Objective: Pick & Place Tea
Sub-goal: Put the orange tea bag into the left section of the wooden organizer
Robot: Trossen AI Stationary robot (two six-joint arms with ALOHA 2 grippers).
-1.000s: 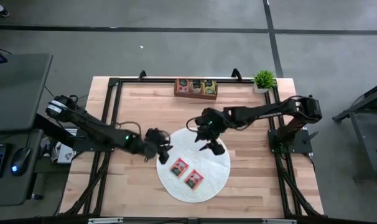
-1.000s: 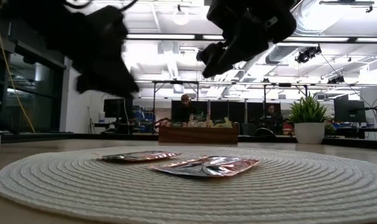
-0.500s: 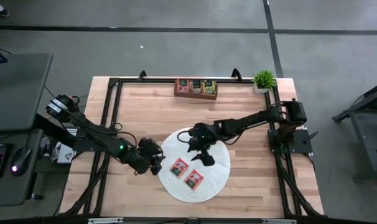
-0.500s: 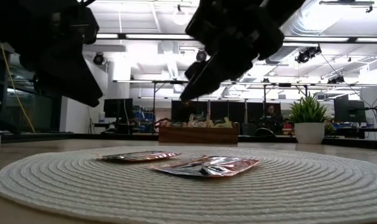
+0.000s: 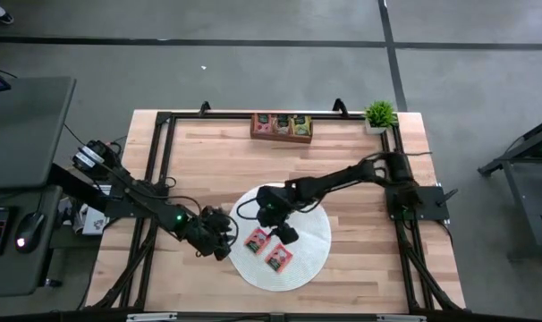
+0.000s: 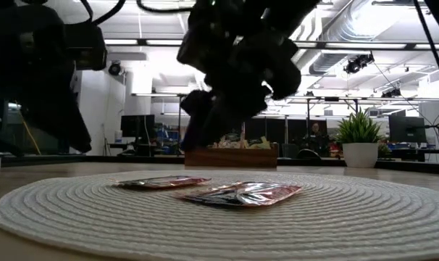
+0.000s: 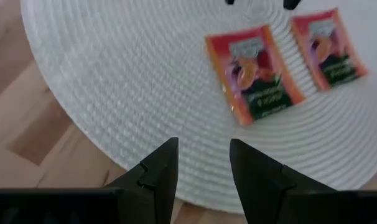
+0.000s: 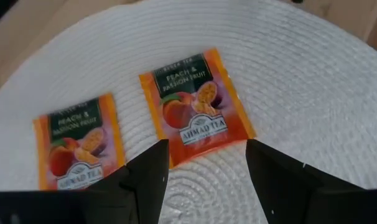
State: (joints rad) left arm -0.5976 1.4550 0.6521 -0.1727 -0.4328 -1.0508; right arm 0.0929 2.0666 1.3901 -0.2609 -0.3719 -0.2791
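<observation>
Two orange-red tea packets (image 5: 258, 240) (image 5: 278, 258) lie flat on the round white woven mat (image 5: 311, 228). My right gripper (image 5: 284, 234) hangs open just above the mat, slanting down. One packet (image 8: 198, 106) lies just ahead of its fingers, the other (image 8: 79, 140) off to one side. My left gripper (image 5: 223, 245) stands open over the mat's left rim, slanting down toward the packets (image 7: 254, 74) (image 7: 328, 50), with nothing between its fingers (image 7: 157, 171). In the low view the right gripper (image 6: 205, 119) hangs clear above the packets (image 6: 241, 193).
A brown wooden tray (image 5: 282, 127) holding more tea packets stands at the table's far edge, with a small potted plant (image 5: 379, 114) at the far right corner. Bare wood lies around the mat. A black frame rail runs along the table's sides.
My right gripper has come down and toward the table's near left, from over the mat's far part to just above the packets, staying open. My left gripper has moved toward the near edge and sunk a little beside the mat's left rim. The packets have not moved.
</observation>
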